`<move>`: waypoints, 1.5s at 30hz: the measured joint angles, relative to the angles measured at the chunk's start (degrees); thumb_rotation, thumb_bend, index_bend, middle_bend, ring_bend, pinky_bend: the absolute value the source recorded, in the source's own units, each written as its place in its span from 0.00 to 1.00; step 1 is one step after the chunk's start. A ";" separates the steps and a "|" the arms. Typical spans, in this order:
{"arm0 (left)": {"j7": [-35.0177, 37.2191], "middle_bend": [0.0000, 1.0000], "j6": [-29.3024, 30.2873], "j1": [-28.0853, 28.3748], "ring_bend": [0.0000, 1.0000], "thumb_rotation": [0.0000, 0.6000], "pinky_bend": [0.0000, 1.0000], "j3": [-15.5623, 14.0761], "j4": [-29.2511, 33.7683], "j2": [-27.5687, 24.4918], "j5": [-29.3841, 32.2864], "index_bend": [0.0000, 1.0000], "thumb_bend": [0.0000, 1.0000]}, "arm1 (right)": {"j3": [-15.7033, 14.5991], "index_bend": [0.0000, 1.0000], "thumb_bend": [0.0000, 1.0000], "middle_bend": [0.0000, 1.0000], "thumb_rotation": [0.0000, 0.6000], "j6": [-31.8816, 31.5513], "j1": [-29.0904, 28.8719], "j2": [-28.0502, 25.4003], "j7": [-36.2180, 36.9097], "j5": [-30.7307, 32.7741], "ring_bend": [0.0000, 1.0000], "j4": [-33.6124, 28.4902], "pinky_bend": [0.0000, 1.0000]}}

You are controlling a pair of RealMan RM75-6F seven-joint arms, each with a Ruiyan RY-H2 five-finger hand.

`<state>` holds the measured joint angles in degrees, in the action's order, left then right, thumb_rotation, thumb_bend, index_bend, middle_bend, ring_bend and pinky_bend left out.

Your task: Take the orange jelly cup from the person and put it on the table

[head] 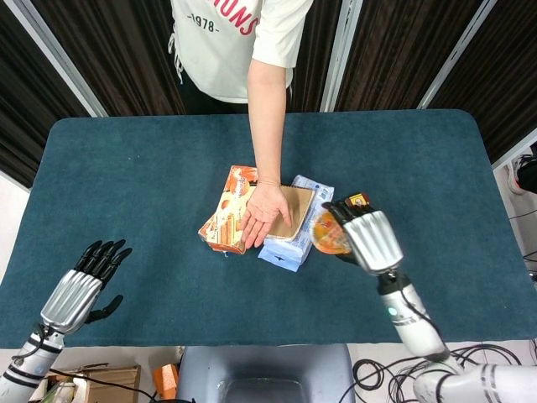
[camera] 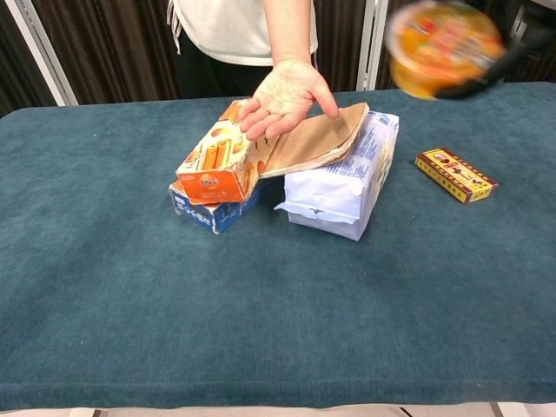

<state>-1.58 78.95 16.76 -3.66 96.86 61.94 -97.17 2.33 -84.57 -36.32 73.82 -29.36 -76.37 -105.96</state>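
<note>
My right hand [head: 367, 240] holds the orange jelly cup [head: 327, 234] in the air, right of the pile of packages. In the chest view the cup [camera: 443, 45] is blurred at the top right, with only dark fingers [camera: 504, 65] of that hand showing beside it. The person's open palm [head: 267, 211] rests empty above the packages; the same palm [camera: 285, 97] faces up in the chest view. My left hand [head: 75, 290] hovers open near the front left edge of the table, holding nothing.
An orange snack box [camera: 217, 161] lies on a blue box [camera: 208, 210], next to a white-blue bag [camera: 343, 187] with a brown notebook on top. A small red-yellow box [camera: 455, 174] lies at the right. The table [head: 134, 168] is dark teal.
</note>
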 measured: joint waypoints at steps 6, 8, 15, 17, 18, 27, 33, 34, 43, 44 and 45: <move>1.71 0.00 3.58 -3.02 0.00 1.00 0.00 -2.64 -5.49 2.86 -3.36 0.00 0.33 | -5.40 0.61 0.17 0.52 1.00 -0.46 6.99 -0.57 16.07 -3.19 0.49 13.90 0.62; 2.37 0.00 4.49 -3.82 0.00 1.00 0.00 -3.16 -7.62 4.19 -3.99 0.00 0.33 | -6.62 0.57 0.17 0.51 1.00 -0.02 8.90 0.74 20.90 -4.15 0.46 20.17 0.60; 4.45 0.00 7.76 -5.88 0.00 1.00 0.00 -4.32 -12.79 7.98 -6.64 0.00 0.33 | -9.21 0.27 0.17 0.36 1.00 3.69 13.07 9.13 29.58 -7.75 0.35 37.22 0.55; 4.51 0.00 8.02 -6.06 0.00 1.00 0.00 -4.34 -12.88 8.04 -6.80 0.00 0.33 | -9.43 0.26 0.17 0.35 1.00 5.31 13.82 11.86 30.83 -8.52 0.34 40.58 0.54; 4.52 0.00 7.98 -6.11 0.00 1.00 0.00 -4.34 -12.86 7.97 -6.69 0.00 0.33 | -9.47 0.25 0.17 0.34 1.00 6.32 14.17 13.00 31.46 -8.86 0.34 42.00 0.54; 5.96 0.00 8.53 -6.50 0.00 1.00 0.00 -4.25 -12.92 6.96 -6.29 0.00 0.33 | -9.89 0.00 0.14 0.00 1.00 12.23 14.96 11.44 30.69 -9.22 0.01 40.45 0.16; 6.88 0.00 10.39 -7.79 0.00 1.00 0.00 -5.08 -11.93 5.14 -6.92 0.00 0.33 | -10.64 0.00 0.10 0.00 1.00 9.36 16.85 3.26 28.65 -10.60 0.00 29.86 0.07; 6.76 0.00 10.54 -8.10 0.00 1.00 0.00 -5.30 -11.59 4.70 -6.91 0.00 0.33 | -10.83 0.00 0.10 0.00 1.00 7.98 17.49 1.98 28.61 -11.10 0.00 28.31 0.07; 2.36 0.00 12.51 -11.70 0.00 1.00 0.00 -6.40 -8.96 3.18 -6.07 0.00 0.34 | -12.04 0.00 0.10 0.00 1.00 -14.48 32.01 -4.26 23.50 -14.13 0.00 21.08 0.00; 2.32 0.00 13.06 -12.18 0.00 1.00 0.00 -6.36 -9.57 3.69 -6.03 0.00 0.34 | -12.21 0.00 0.10 0.00 1.00 -16.31 34.03 -4.54 21.83 -14.51 0.00 20.68 0.00; 2.32 0.00 13.72 -12.85 0.00 1.00 0.00 -6.29 -10.46 4.51 -5.90 0.00 0.34 | -12.30 0.00 0.10 0.00 1.00 -17.11 35.09 -4.73 20.67 -14.84 0.00 20.34 0.00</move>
<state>0.74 92.67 3.92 -9.95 86.40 66.45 -103.07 -9.98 -101.68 -1.23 69.08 -8.68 -91.21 -85.62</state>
